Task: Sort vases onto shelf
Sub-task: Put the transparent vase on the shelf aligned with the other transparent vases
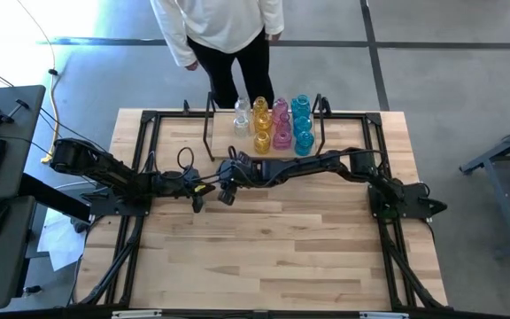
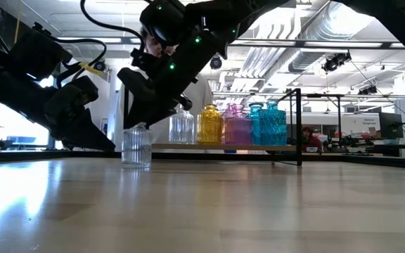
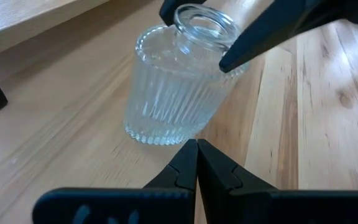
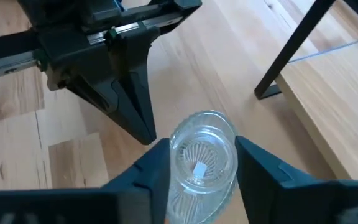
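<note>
A clear ribbed glass vase (image 2: 136,147) stands on its base on the tabletop, in front of the shelf (image 1: 222,135). My right gripper (image 4: 202,152) reaches in from the table's right and is shut on the vase's neck. Several vases (image 1: 273,124), clear, amber, pink and cyan-blue, stand in rows on the shelf board at the table's far edge. My left gripper (image 3: 197,144) is shut, holds nothing, and points at the clear vase (image 3: 173,93) from the table's left, a short way off it. My right gripper pinches the clear vase's neck at its mouth rim (image 4: 229,140) between its two fingers, one finger (image 4: 151,168) on each side. The fingers slant down from the table's right. The vase stands upright with its base (image 2: 136,164) on the table.
A person in a white top (image 1: 224,35) stands just beyond the table's far edge, behind the shelf. The shelf's black upright posts (image 2: 299,126) rise at its corners. Bare wood (image 1: 273,248) spreads over the near half of the table.
</note>
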You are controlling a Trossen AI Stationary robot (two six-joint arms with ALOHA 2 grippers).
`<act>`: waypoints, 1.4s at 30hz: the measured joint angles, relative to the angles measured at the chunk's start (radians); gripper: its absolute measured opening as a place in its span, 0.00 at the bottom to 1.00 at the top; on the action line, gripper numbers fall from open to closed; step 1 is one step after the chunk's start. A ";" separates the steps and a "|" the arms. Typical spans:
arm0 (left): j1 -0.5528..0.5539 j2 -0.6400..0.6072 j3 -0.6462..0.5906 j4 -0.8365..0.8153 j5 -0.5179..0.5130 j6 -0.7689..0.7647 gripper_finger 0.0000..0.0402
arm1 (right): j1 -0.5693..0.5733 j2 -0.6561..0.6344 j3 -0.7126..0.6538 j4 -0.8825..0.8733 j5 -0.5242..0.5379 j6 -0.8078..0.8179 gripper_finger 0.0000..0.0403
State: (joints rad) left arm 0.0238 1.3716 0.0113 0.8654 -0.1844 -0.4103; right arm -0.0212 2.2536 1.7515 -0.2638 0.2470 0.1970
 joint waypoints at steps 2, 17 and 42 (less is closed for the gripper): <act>0.000 0.000 0.000 0.000 0.000 0.000 0.00 | 0.000 0.000 0.000 0.001 0.000 -0.018 0.29; 0.000 0.000 0.000 -0.002 0.011 0.000 0.00 | -0.027 -0.039 0.003 -0.048 -0.108 -0.114 0.27; 0.000 0.000 -0.001 0.011 0.015 0.028 0.00 | -0.322 -0.185 0.008 -0.211 -0.491 -0.701 0.27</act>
State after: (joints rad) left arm 0.0236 1.3712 0.0105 0.8764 -0.1696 -0.3824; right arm -0.3429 2.0689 1.7592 -0.4749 -0.2443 -0.5042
